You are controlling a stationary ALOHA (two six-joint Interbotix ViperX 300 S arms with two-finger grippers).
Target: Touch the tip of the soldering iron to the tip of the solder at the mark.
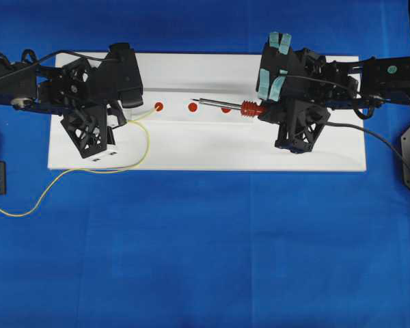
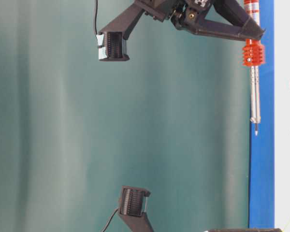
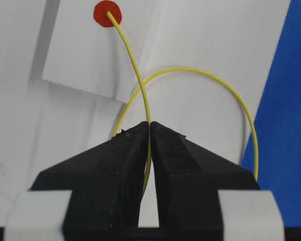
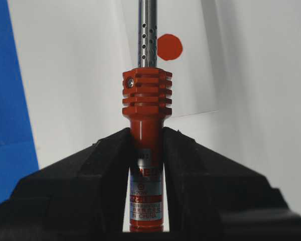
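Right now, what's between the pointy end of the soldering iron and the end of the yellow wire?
In the overhead view, only bare white board lies between the soldering iron tip and the solder tip.

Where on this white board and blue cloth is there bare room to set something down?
Free: the board's near strip between the two grippers, and the cloth below it. Crowded: the dot row, where the solder and iron lie.
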